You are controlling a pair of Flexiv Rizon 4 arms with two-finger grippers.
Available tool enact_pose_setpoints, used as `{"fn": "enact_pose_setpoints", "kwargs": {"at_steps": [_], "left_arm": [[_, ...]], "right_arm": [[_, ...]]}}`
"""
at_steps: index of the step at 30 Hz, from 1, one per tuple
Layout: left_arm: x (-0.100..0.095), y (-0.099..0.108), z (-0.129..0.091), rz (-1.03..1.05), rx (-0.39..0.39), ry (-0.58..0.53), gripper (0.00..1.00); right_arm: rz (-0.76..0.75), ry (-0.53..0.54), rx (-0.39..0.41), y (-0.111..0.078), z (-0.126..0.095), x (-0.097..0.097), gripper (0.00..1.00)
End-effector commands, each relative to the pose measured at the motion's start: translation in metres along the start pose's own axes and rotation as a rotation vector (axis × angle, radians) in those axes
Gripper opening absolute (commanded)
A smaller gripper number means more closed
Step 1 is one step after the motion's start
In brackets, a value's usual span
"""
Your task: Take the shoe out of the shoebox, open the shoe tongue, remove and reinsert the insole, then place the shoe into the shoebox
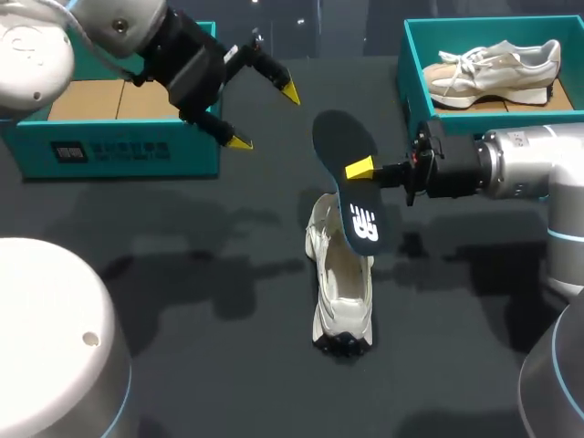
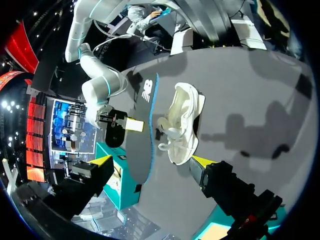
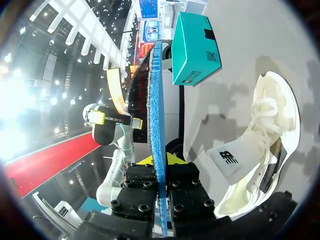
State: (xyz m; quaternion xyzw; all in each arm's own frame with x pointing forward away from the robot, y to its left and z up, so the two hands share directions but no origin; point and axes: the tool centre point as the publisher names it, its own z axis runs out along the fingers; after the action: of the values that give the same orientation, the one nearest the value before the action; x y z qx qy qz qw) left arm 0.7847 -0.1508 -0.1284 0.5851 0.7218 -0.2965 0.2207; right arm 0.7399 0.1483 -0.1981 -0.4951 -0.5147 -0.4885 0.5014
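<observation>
Two shoes, two shoeboxes, one insole

White lace-up sneaker lies on the dark table, centre, slightly low in frame. Dark foam insole is held up just above it, clamped by the right gripper entering from the right. Left teal cardboard shoebox sits upper left, with the spread left gripper at its right end. Right teal cardboard shoebox sits upper right with a beige sneaker inside.

The head camera looks down on the table from high up behind the robot. Each wrist camera looks out past its own gripper: the left gripper from the far left, the right gripper from close up. All three see the shoe and insole.
</observation>
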Motion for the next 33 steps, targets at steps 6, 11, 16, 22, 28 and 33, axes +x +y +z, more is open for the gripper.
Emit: {"fn": "enact_pose_setpoints", "kwargs": {"at_steps": [6, 11, 16, 22, 28, 33], "left_arm": [[-0.046, 0.030, -0.006, -0.010, 0.047, 0.414, 1.00], [-0.062, 0.038, -0.008, 0.025, 0.040, 0.560, 1.00], [-0.068, 0.041, -0.005, 0.029, -0.010, 0.684, 1.00], [-0.074, 0.048, 0.000, 0.077, -0.027, 0.807, 1.00], [-0.085, 0.056, 0.002, 0.114, -0.011, 0.879, 1.00], [-0.093, 0.061, 0.004, 0.127, -0.008, 0.926, 1.00]], "right_arm": [[0.000, -0.001, -0.003, -0.001, 0.001, 0.000, 0.00], [0.000, -0.001, -0.003, -0.001, 0.001, 0.000, 0.00], [0.000, -0.001, -0.003, -0.001, 0.001, 0.000, 0.00], [0.000, -0.001, -0.003, -0.001, 0.001, 0.000, 0.00], [0.000, -0.001, -0.003, -0.001, 0.001, 0.000, 0.00], [0.000, -0.001, -0.003, -0.001, 0.001, 0.000, 0.00]]}}
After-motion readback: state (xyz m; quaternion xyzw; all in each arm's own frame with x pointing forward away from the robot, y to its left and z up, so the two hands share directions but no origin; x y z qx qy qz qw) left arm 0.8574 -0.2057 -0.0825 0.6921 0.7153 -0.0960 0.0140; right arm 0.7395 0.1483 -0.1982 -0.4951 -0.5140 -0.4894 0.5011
